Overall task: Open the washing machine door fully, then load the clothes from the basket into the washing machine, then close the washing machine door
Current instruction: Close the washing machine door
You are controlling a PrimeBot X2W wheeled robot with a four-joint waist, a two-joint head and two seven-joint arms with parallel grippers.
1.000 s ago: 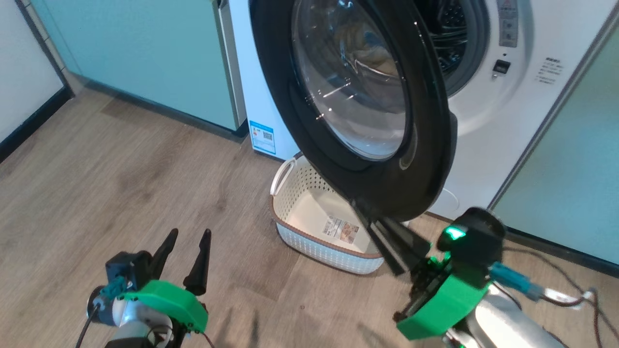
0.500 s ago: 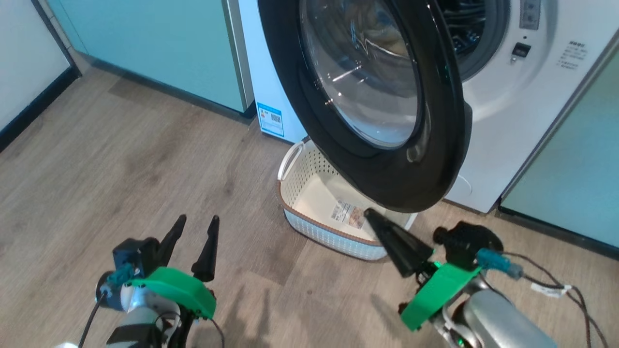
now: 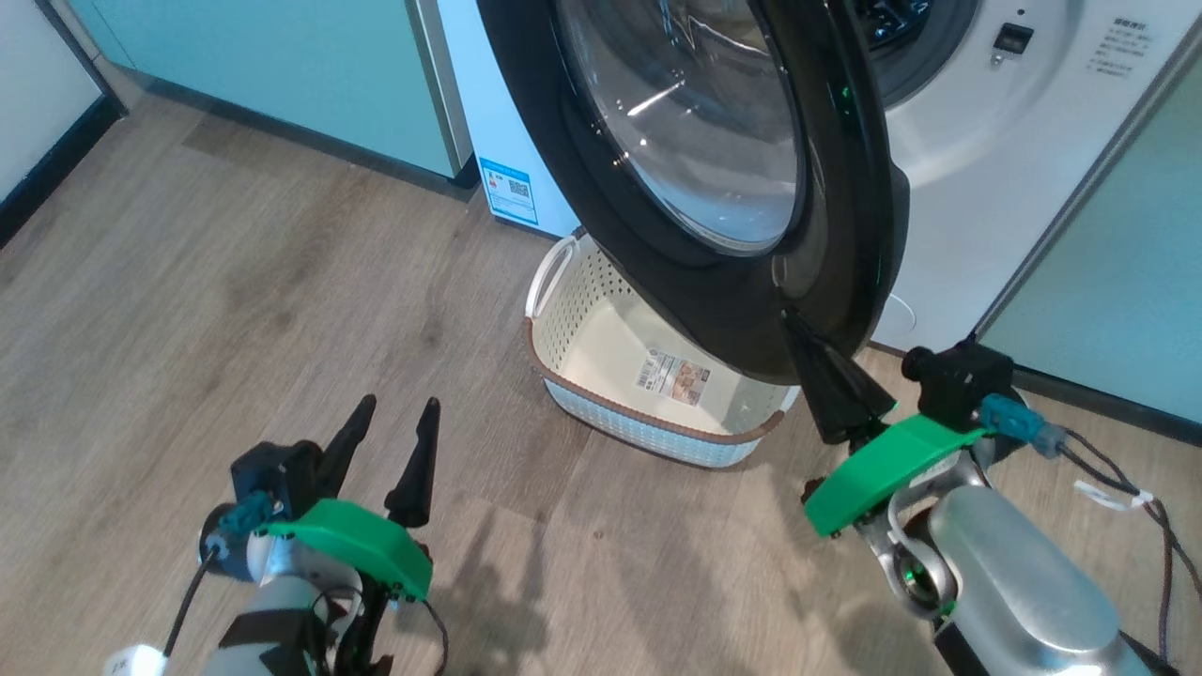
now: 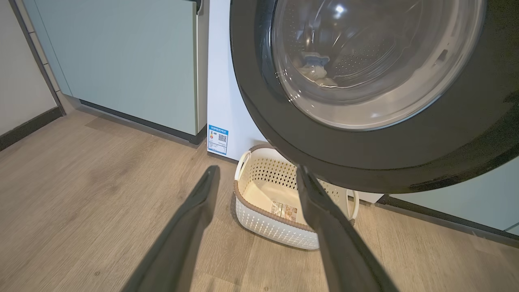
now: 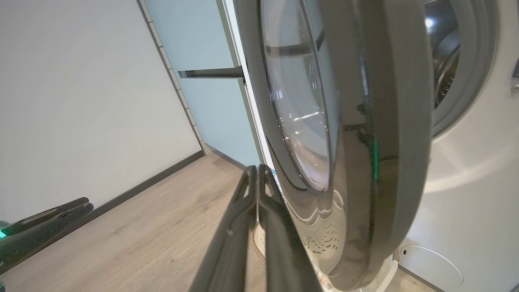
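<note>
The big white front-loading washing machine [image 3: 986, 169] stands far right. Its round, black-rimmed glass door [image 3: 845, 235] hangs part-open over the cream perforated plastic basket [image 3: 582, 329] (bare but for a floor label). The right jaws, pressed together and empty, have their tips at the door's lower rim. The left jaws gape empty, near left. Cream-and-blue clothes [image 4: 314, 69] lie in the drum.

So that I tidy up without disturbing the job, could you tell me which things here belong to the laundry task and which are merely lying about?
Job: door, part open; washer; basket, no clothes in it; clothes, seen through the door glass.
Just there: cabinets; blue sticker; skirting board.
</note>
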